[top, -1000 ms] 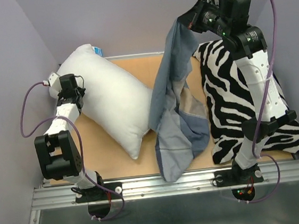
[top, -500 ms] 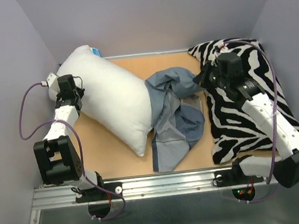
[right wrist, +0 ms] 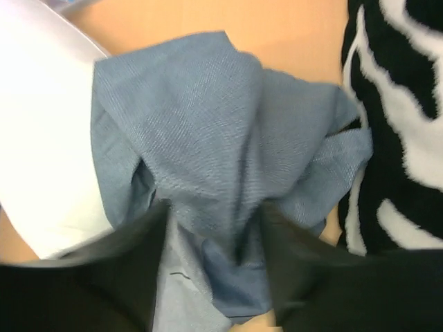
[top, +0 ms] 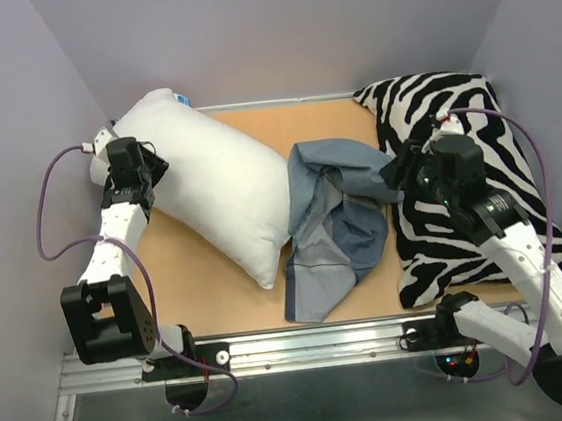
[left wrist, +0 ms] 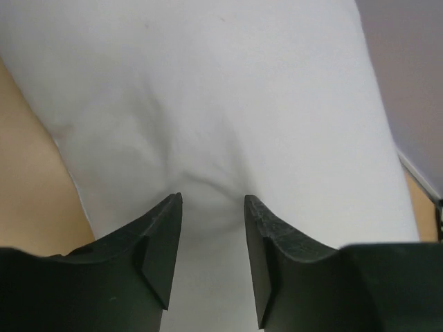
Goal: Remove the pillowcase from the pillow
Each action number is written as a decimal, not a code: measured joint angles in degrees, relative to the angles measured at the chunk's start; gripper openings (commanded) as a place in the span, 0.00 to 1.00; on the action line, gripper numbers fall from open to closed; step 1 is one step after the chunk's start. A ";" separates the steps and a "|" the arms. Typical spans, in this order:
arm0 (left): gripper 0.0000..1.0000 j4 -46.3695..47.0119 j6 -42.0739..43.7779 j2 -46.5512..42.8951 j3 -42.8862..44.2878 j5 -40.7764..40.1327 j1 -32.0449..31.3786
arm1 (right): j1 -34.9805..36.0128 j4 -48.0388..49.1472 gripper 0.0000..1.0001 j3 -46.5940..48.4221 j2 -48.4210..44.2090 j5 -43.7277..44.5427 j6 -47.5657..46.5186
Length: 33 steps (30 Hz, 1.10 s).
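While my left pincer (left wrist: 212, 199) was open at the white pillow (top: 209, 193), my right pincer (right wrist: 214, 207) hung spread above the pillowcase (top: 333, 225), which lay crumpled on the table (top: 198, 280) btw pillow & zebra cushion (top: 452, 112).

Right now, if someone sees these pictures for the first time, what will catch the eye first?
Most likely the zebra-print cushion on the right side of the table, because of its loud black-and-white pattern. Next comes the plump white pillow, lying bare and slanted on the left, with the left gripper open over it. Between them the blue-grey pillowcase lies crumpled.
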 measured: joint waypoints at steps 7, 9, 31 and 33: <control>0.96 -3.39 5.66 -13.05 -0.07 2.93 -8.11 | 0.00 -1.46 1.00 -2.19 3.50 -1.79 -1.36; 0.96 -4.24 7.52 -17.05 -0.04 3.48 -11.58 | 0.00 -1.53 1.00 -1.81 3.34 -2.80 -1.42; 0.99 -11.87 16.55 -35.12 -2.19 11.52 -17.97 | 0.00 -10.23 1.00 17.35 11.37 0.09 -3.19; 0.99 -12.02 16.87 -35.06 -2.19 11.89 -17.97 | 0.00 -12.00 1.00 22.95 11.41 1.84 -3.87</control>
